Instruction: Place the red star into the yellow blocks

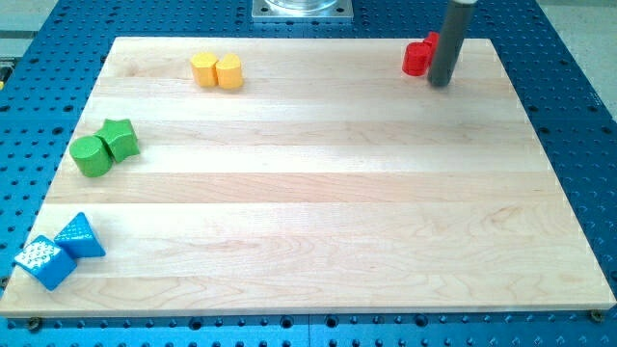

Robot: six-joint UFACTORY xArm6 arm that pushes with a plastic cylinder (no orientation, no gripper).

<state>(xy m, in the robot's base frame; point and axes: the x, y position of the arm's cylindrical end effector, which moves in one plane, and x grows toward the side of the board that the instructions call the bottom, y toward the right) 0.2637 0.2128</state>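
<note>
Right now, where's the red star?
The red star sits near the board's top edge at the view's right, touching the left side of my tip, far from the yellow blocks.

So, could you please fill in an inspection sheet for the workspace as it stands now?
Surface: wooden board, lying flat on a blue perforated table.
Job's things: red block near the view's top right, shape partly hidden; two yellow blocks touching, at the top left.
Clutter: two green blocks at the left edge; two blue blocks at the bottom left.
Grippers: none; my tip stands just right of the red block, apparently touching it.
Cables: nothing seen.
Surroundings: metal mount at the view's top.
</note>
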